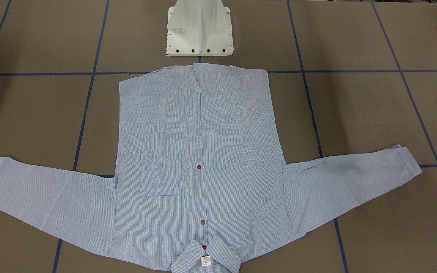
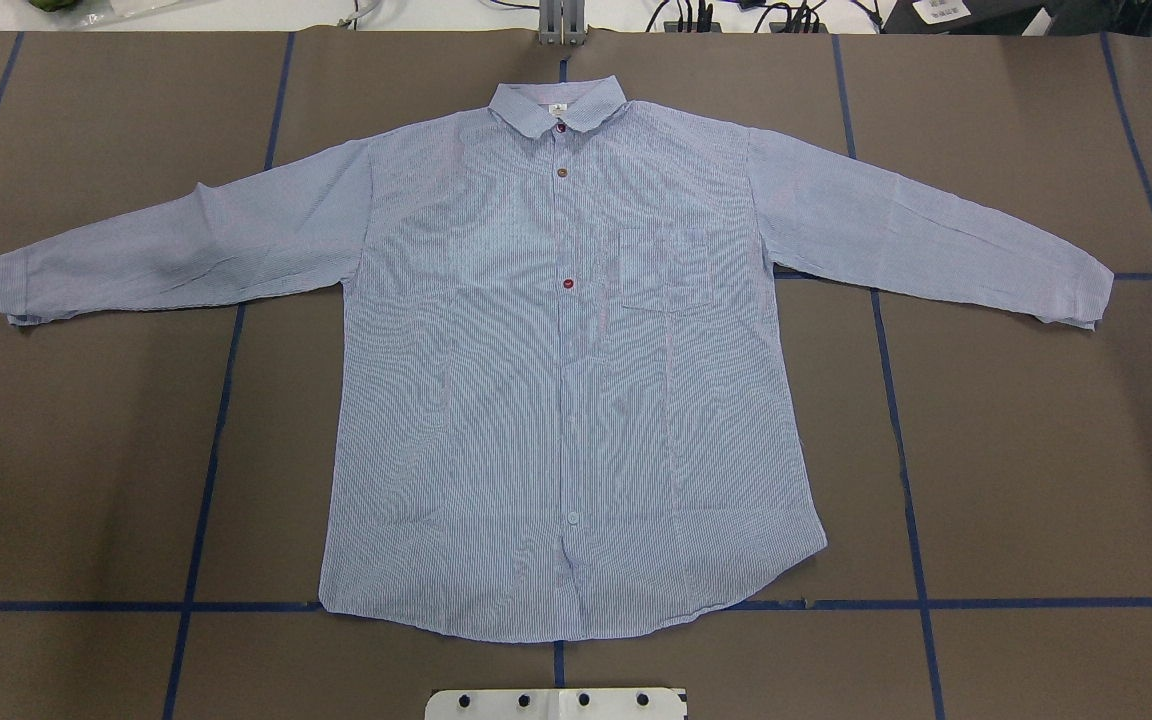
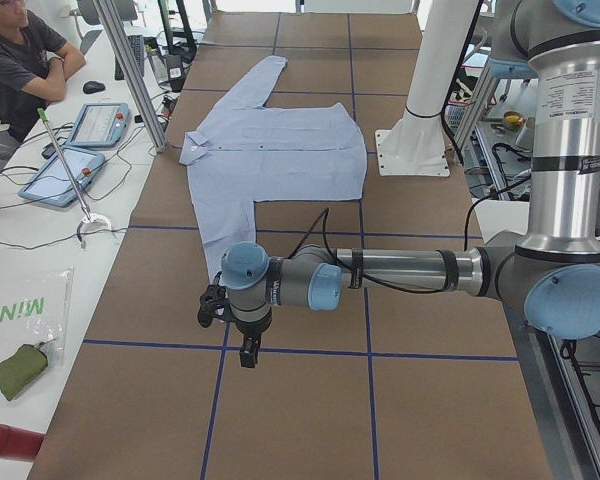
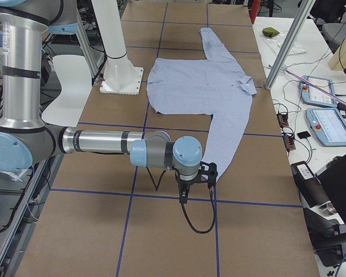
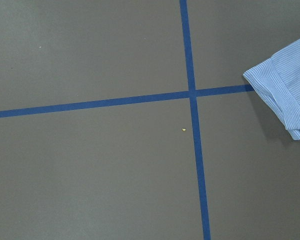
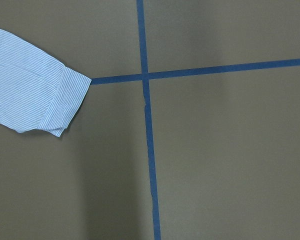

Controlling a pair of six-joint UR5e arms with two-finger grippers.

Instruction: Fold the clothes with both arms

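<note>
The shirt (image 2: 576, 380) lies flat and front up in the middle of the table (image 2: 1036, 450), buttoned. Its collar (image 2: 558, 103) points to the far edge on the operators' side. Its hem (image 2: 576, 625) lies toward the robot's edge, just short of the white pedestal (image 1: 199, 34). Both sleeves are spread wide, each reaching toward one end of the table. The chest pocket (image 2: 666, 270) and a dark red button (image 2: 568, 284) show on the front, and a white label (image 1: 205, 261) sits inside the collar. Blue tape lines (image 2: 901, 450) cross the brown surface in a grid.

The left arm (image 3: 400, 270) stretches out low over the table's left end. The left gripper (image 3: 248, 352) hangs pointing down over bare table near a tape crossing, just past the left cuff (image 5: 285, 100) and clear of the cloth. From where I stand I cannot tell whether its jaws are apart or closed, but it has hold of nothing.

The right arm (image 4: 104, 141) mirrors it at the right end. The right gripper (image 4: 183, 196) points down near the right cuff (image 6: 65, 102). How its jaws stand is just as hard to make out.

A person (image 3: 20, 60) sits at the side bench beyond the table's far edge.
</note>
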